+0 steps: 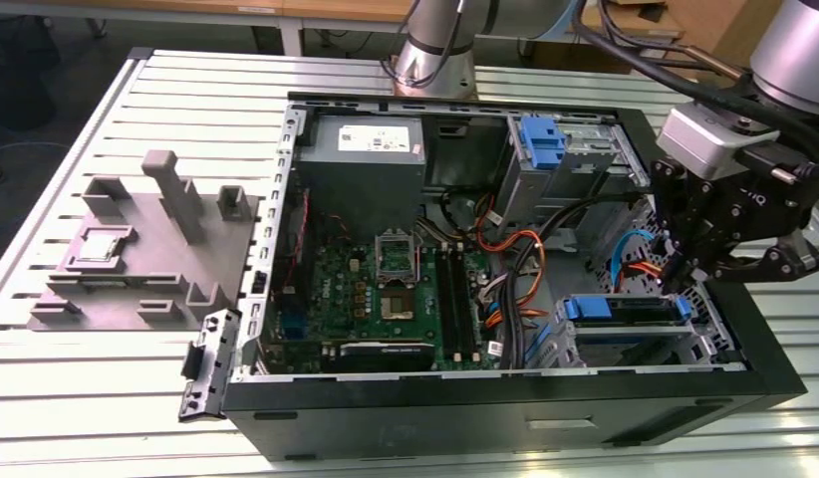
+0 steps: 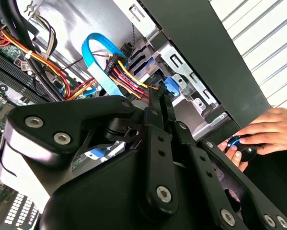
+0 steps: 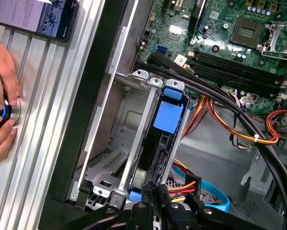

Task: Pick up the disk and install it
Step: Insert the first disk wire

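The open case (image 1: 516, 398) sat on a slatted metal table (image 1: 104, 388), a grey fixture (image 1: 143, 249) at its nine o'clock. The gripper (image 1: 688, 269) hung at three o'clock, fingers nearly closed on something thin. The disk (image 3: 165, 139) stood in its bay (image 3: 133, 139). Some print was legible. A hand (image 3: 2, 81) rested on the table.

From my station the arm (image 1: 798, 45) is a smooth silver-grey tube at the upper right of the exterior view, with a second polished silver column (image 1: 433, 45) at the top centre. Below the tube I see a pale grey boxy wrist block (image 1: 712, 139) with black cables looping beside it. The gripper (image 1: 695, 271) is matte black, built of angular linkage bars. In the second wrist view those bars carry round silver screw heads (image 2: 163, 193), and a pale grey rounded housing (image 2: 11, 158) sits lower left.
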Robot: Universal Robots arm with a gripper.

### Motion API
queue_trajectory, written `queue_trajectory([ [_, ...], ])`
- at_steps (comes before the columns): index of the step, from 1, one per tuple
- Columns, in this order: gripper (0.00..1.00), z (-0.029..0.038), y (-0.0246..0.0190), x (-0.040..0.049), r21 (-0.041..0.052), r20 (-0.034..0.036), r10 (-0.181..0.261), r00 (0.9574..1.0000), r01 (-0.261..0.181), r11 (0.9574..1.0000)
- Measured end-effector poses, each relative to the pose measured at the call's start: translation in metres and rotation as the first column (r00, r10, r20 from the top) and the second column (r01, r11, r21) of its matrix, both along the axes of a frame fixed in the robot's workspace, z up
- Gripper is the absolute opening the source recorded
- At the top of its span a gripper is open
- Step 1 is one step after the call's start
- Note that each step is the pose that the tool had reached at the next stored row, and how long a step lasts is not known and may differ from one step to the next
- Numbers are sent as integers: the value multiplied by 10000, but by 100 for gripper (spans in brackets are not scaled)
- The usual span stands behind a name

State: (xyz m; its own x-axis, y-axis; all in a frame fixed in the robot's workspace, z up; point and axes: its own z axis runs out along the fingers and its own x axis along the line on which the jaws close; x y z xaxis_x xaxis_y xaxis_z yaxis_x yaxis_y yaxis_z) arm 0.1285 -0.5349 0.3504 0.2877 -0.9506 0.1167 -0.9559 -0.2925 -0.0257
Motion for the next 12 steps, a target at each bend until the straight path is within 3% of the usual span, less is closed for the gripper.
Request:
queue_trajectory([
  [4,16,-9,0,-2,-15,-47,-15,10000,15,10000],
  [8,16,-11,0,-8,-15,-50,-36,10000,36,10000],
  [12,16,-13,0,-8,-16,-50,-656,9978,656,9978],
])
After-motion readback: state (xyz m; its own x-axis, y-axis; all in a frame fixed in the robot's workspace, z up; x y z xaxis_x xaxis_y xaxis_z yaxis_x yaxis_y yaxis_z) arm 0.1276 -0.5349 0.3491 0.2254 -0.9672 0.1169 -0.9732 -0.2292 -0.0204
